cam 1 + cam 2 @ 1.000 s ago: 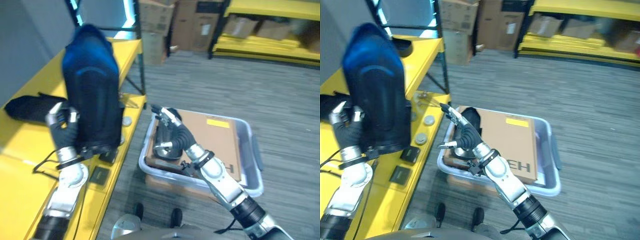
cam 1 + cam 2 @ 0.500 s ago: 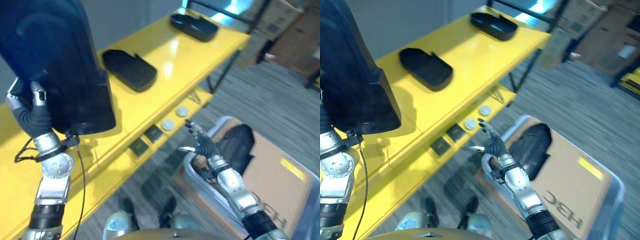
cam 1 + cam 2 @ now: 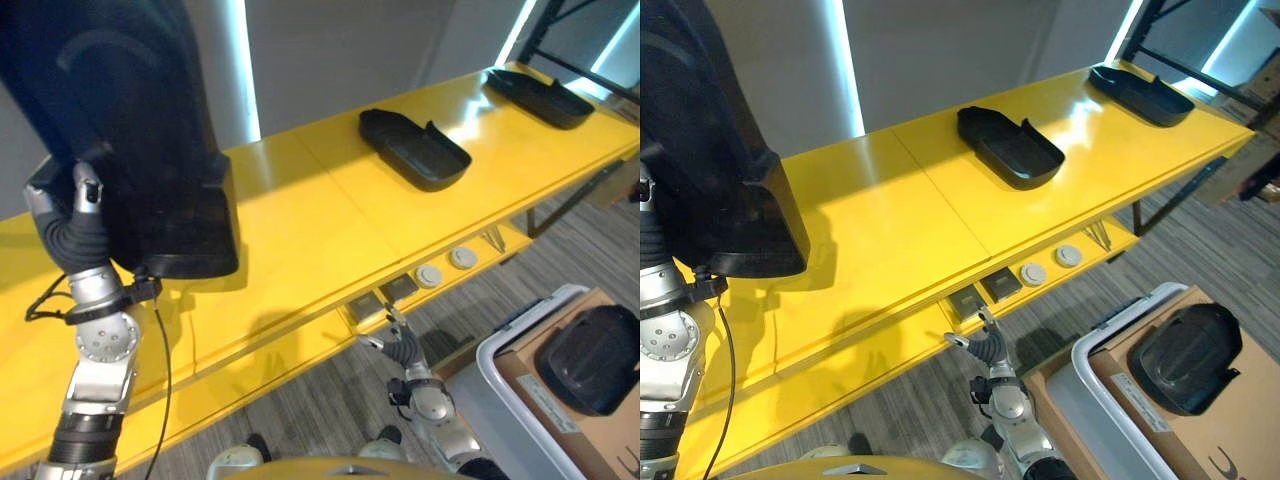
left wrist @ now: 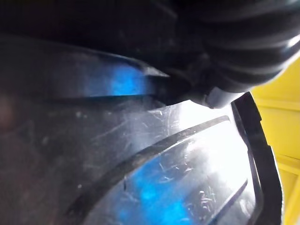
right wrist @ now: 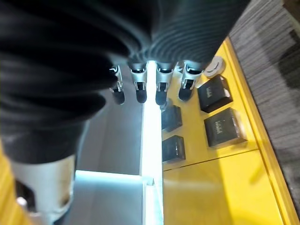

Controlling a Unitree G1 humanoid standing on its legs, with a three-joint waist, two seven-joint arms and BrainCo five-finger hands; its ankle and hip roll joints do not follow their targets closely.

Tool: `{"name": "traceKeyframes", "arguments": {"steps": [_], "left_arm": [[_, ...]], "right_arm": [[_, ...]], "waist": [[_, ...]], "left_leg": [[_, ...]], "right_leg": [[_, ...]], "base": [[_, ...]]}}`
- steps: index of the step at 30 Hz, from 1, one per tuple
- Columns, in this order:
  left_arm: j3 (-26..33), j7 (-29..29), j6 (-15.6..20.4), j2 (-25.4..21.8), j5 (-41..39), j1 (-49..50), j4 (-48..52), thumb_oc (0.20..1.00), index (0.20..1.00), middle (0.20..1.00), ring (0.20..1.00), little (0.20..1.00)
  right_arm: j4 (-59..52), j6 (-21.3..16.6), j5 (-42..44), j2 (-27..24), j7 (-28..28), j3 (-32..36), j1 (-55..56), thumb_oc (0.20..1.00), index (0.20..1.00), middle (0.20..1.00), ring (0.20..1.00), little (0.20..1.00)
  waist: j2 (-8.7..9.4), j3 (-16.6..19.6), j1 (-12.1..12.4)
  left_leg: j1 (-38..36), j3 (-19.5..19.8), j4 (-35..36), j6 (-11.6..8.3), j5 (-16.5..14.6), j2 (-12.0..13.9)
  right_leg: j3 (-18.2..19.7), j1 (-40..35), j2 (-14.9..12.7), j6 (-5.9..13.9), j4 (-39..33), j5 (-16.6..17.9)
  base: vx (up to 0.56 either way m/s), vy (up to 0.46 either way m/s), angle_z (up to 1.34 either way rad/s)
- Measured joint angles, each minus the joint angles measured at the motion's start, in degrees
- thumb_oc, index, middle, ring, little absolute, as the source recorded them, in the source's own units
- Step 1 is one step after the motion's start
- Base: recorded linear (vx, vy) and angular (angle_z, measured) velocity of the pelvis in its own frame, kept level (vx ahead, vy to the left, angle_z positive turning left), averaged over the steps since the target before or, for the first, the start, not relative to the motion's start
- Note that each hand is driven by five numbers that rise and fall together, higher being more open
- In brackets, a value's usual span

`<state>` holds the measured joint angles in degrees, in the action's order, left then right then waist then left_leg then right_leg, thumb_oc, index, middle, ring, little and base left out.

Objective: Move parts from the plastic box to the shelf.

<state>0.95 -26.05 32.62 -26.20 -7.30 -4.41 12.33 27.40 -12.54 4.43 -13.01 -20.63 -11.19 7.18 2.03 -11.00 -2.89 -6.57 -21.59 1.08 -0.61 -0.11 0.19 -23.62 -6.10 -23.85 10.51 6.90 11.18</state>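
Note:
A large black moulded part [image 3: 120, 120] is held upright at the left end of the yellow shelf [image 3: 300, 220], with my left hand [image 3: 75, 225] shut on its near edge. Its lower end is clear of the shelf top. Its scratched glossy surface [image 4: 140, 178] shows very close in the left wrist view. My right hand [image 3: 400, 345] hangs low in front of the shelf's lower level, open and holding nothing, its fingers [image 5: 159, 89] straight. The plastic box [image 3: 500, 370] sits on a cardboard box at the lower right with another black part [image 3: 590, 360] on cardboard inside.
Two more black parts [image 3: 415, 150] [image 3: 540, 97] lie on the shelf top to the right. Small dark square boxes [image 3: 385, 295] and round discs [image 3: 445, 265] line the lower level. Between the held part and the nearer lying part is bare yellow shelf.
The camera has swung left from the box toward the shelf. My left hand keeps its hold on the big part. My right hand has come away from the box.

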Motion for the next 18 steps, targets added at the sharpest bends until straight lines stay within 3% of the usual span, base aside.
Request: {"name": "traceKeyframes", "arguments": {"steps": [1,2,3,4,5,6,8,10,11,13,16,18], "left_arm": [[-0.4,0.1,0.0,0.0,0.0,0.0,0.0,0.2,0.2,0.2,0.2,0.2],[-3.5,0.8,0.3,-0.3,0.0,-0.1,1.1,0.2,0.2,0.2,0.2,0.2],[-4.3,0.7,0.5,-0.8,-0.1,-1.5,1.2,0.2,0.2,0.2,0.2,0.2],[-4.5,0.7,0.1,-1.2,-0.1,-2.8,1.3,0.2,0.2,0.2,0.2,0.2],[-4.8,0.5,-0.6,-1.2,-0.2,-3.8,1.2,0.2,0.2,0.2,0.2,0.2],[-6.1,0.1,-1.2,-1.2,-0.4,-4.4,0.9,0.2,0.2,0.2,0.2,0.2],[-7.9,0.2,-2.8,-0.6,-0.5,-4.7,0.4,0.2,0.2,0.2,0.2,0.2],[-8.2,0.9,-4.0,-0.7,-0.5,-3.8,0.1,0.2,0.2,0.2,0.2,0.2],[-9.3,1.7,-6.3,0.1,-1.1,-3.1,-0.5,0.2,0.2,0.2,0.2,0.2],[-9.8,1.9,-8.5,0.4,-1.8,-2.9,-0.8,0.2,0.2,0.2,0.2,0.2],[-9.5,1.1,-13.0,1.2,-5.0,-0.1,-2.3,0.2,0.2,0.2,0.2,0.2],[-8.6,0.3,-16.6,3.1,-5.2,0.1,-5.7,0.2,0.2,0.2,0.2,0.2]], "right_arm": [[0.3,0.2,0.0,0.0,-0.2,0.3,0.3,1.0,1.0,1.0,1.0,1.0],[4.0,3.1,1.6,-1.1,-2.0,0.7,1.6,1.0,1.0,1.0,1.0,1.0],[7.0,4.4,2.5,-0.7,-2.1,0.6,0.8,1.0,1.0,1.0,1.0,1.0],[8.8,5.5,3.8,-0.3,-2.2,0.4,0.6,1.0,1.0,1.0,1.0,1.0],[12.4,6.0,5.2,0.2,-2.2,0.8,0.1,1.0,1.0,1.0,1.0,1.0],[16.1,6.7,5.9,0.2,-2.1,1.0,-0.7,1.0,1.0,1.0,1.0,1.0],[21.5,9.0,9.5,-0.2,-1.5,2.8,-2.6,1.0,1.0,1.0,1.0,1.0],[24.9,9.3,11.4,-0.7,0.4,3.5,-3.5,1.0,1.0,1.0,1.0,1.0],[32.2,11.4,12.2,-1.1,2.9,3.5,-5.9,1.0,1.0,1.0,1.0,1.0],[32.6,14.1,12.2,-1.8,5.8,3.2,-5.5,1.0,1.0,1.0,1.0,1.0],[39.3,18.9,14.0,-4.0,18.0,2.0,-3.0,1.0,1.0,1.0,1.0,1.0],[41.6,21.8,13.2,-5.0,22.9,1.4,-1.8,1.0,1.0,1.0,1.0,1.0]], "waist": [[-0.17,0.1,-0.3],[-2.38,0.6,-0.8],[-2.55,0.7,-1.3],[-2.26,0.4,-0.9],[-0.22,0.8,-0.9],[0.47,1.3,-1.2],[0.11,1.9,-1.1],[-1.4,1.6,-0.3],[-2.44,2.4,0.0],[-3.03,2.7,0.2],[-2.53,5.0,1.4],[-3.48,4.6,2.3]], "left_leg": [[0.2,0.6,-0.1,0.08,0.1,0.1],[0.0,3.6,2.5,1.58,2.1,1.9],[0.9,5.4,3.2,1.52,3.4,2.8],[1.6,6.0,3.9,1.46,4.0,2.7],[1.8,7.1,3.9,1.15,4.5,1.7],[2.8,8.1,3.9,0.51,4.4,1.0],[2.7,9.4,3.9,-0.38,4.8,1.5],[3.6,10.5,3.9,-1.34,5.0,2.4],[3.7,11.1,3.9,-1.8,5.2,3.1],[4.3,12.5,3.9,-2.43,5.5,4.3],[4.9,14.6,2.4,-5.4,8.1,9.1],[6.8,13.7,0.9,-5.94,8.7,10.6]], "right_leg": [[0.5,-0.1,0.0,-0.19,0.3,0.2],[6.9,3.2,2.9,2.14,4.2,-4.6],[11.8,3.7,7.1,1.15,3.2,-8.1],[12.4,4.2,9.1,1.13,2.1,-9.0],[14.0,3.9,11.4,-0.14,-0.6,-9.3],[14.7,3.2,12.3,-1.89,-2.6,-11.2],[14.7,2.1,12.6,-1.38,-4.5,-11.8],[14.3,1.8,13.2,-1.51,-5.3,-10.6],[13.5,1.6,14.2,-2.64,-6.2,-9.8],[12.1,0.4,15.9,-3.13,-7.4,-9.6],[9.4,-2.6,21.9,-6.21,-11.6,-9.1],[8.8,-1.7,23.2,-7.43,-11.8,-9.5]], "base": [[-0.09,0.04,1.93],[0.0,-0.001,1.12],[0.01,-0.039,1.24],[0.04,-0.11,0.76],[0.03,-0.1,0.56],[0.03,-0.134,0.51],[0.01,-0.173,0.37],[0.02,-0.43,0.08],[0.03,-0.507,0.17],[0.02,-0.426,0.31],[0.0,-0.593,0.38],[-0.06,-0.146,0.15]]}}
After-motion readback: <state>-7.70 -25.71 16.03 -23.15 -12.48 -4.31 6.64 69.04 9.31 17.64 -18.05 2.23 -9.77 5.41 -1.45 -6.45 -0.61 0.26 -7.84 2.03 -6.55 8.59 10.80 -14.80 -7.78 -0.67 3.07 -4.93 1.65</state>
